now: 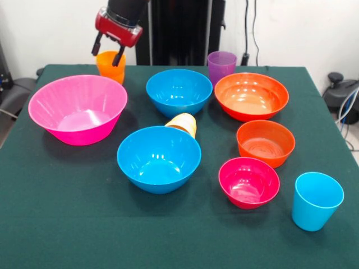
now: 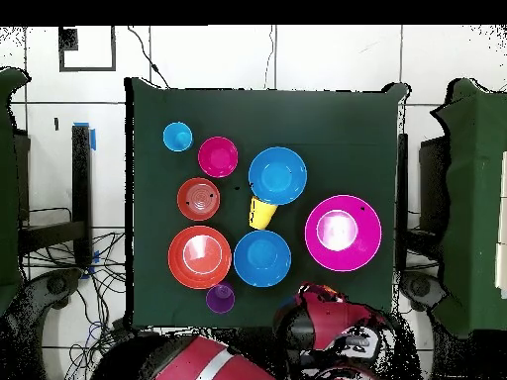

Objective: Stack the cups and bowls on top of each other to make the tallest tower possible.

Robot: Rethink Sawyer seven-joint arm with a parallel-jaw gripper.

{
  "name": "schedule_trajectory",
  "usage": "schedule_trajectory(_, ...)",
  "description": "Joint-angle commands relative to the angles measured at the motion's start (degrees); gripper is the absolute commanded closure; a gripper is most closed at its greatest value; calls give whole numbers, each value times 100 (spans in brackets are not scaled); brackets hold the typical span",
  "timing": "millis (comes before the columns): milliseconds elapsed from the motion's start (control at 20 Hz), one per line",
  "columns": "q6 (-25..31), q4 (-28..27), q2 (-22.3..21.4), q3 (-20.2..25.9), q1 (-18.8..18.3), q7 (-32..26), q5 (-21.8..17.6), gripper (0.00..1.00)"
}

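Orange cup (image 1: 110, 64) under open tool (image 1: 107, 50); pink bowl (image 1: 78, 109) beside.

Arm: one, red and black, entering the front view at the top edge, left of centre, and reaching down and left.

Wrist: black cylindrical section ending in a red housing, tilted slightly, upper left of the front view.

Gripper (image 1: 106, 54): two dark fingers (image 1: 96, 46) hanging from the red housing, spread apart with a clear gap between them, tips pointing down.

Overhead view: red arm body (image 2: 322, 317) at the lower centre-right of the frame, a larger red and grey link to its lower left at the bottom edge; fingers not distinguishable there.
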Motion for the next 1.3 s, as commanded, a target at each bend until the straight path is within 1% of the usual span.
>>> schedule_trajectory(50, 868, -454, -317, 786, -118, -172, -126, 0)
schedule_trajectory(300, 889, -491, -301, 854, -192, -169, -181, 0)
schedule_trajectory(400, 799, -498, -234, 855, -196, -107, -196, 0)
schedule_trajectory(700, 185, -590, 355, 1018, -412, 148, -200, 0)
schedule_trajectory(950, -31, -572, 560, 980, -421, 287, -160, 0)
schedule_trajectory(1300, -286, -561, 888, 933, -411, 497, 13, 0)
